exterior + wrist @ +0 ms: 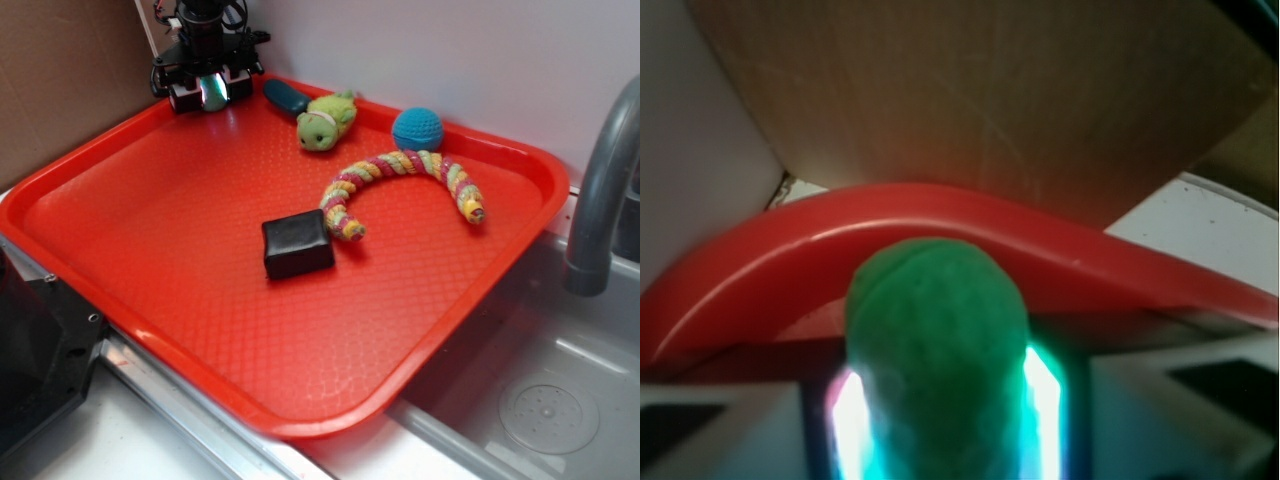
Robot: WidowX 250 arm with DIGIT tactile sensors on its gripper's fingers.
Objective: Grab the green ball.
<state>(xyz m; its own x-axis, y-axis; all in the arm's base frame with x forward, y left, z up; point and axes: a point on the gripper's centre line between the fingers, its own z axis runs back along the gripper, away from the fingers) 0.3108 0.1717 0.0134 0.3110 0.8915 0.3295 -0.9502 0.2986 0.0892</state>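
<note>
Here, the gripper (212, 95) is seen at the far left corner of the red tray (180, 290), its fingers closed around the green ball (213, 93), which is held between the two pads. In the wrist view the green ball (936, 340) fills the space between the glowing fingers (1043, 410), with the tray rim (940, 215) curving just behind it and brown cardboard (980, 90) beyond. To the right of the gripper, near it, a dark teal object (286, 97) and a yellow-green plush animal (326, 121) are found; further right lies a blue ball (417, 129). A multicoloured crocheted worm (400, 185) and a black block (297, 244) are placed well apart from the gripper, toward the tray's middle. A grey faucet (600, 190) stands beyond the tray's right edge.
</note>
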